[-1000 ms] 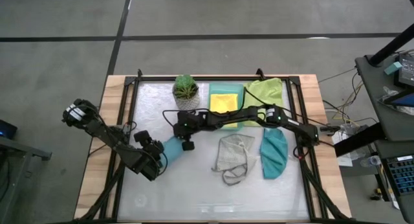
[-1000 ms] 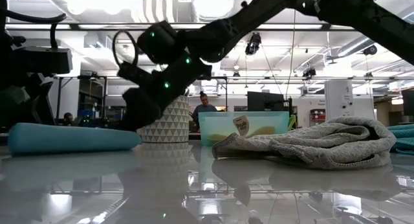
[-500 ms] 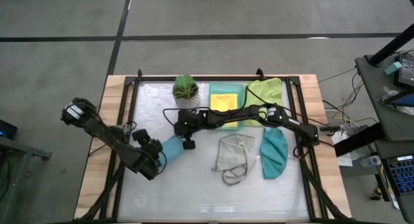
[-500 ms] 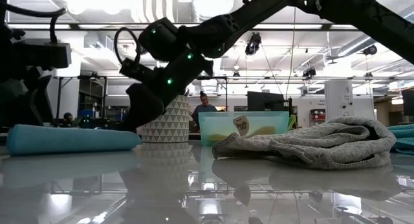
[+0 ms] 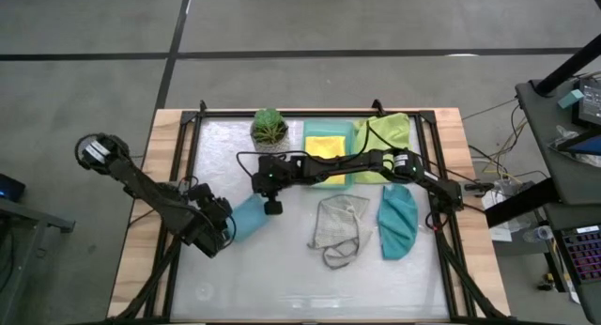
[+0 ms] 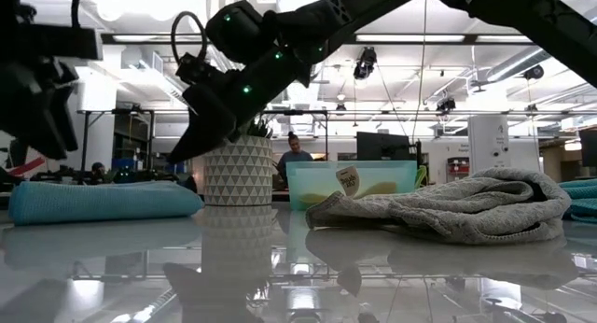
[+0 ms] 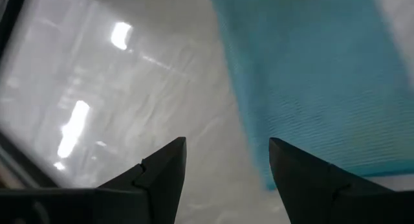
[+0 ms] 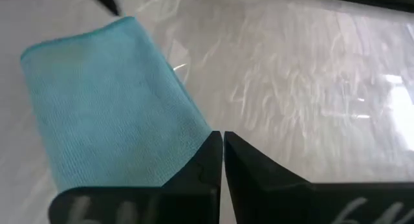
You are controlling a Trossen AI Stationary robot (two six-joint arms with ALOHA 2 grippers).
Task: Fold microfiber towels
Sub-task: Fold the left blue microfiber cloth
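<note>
Seen from above: a glossy white desk framed in pale wood. Reaching from the right edge toward the desk's middle, a dark right arm, its gripper closed on nothing, raised above the desk by the light blue folded microfiber towel. At the left edge, the dark left arm's gripper, fingers spread apart, empty, beside that towel. Near the back edge: lime green cloth, yellow cloth. Right of middle: crumpled pale grey cloth, teal cloth.

Front table strip free; potted plant, tray crowd back edge.
</note>
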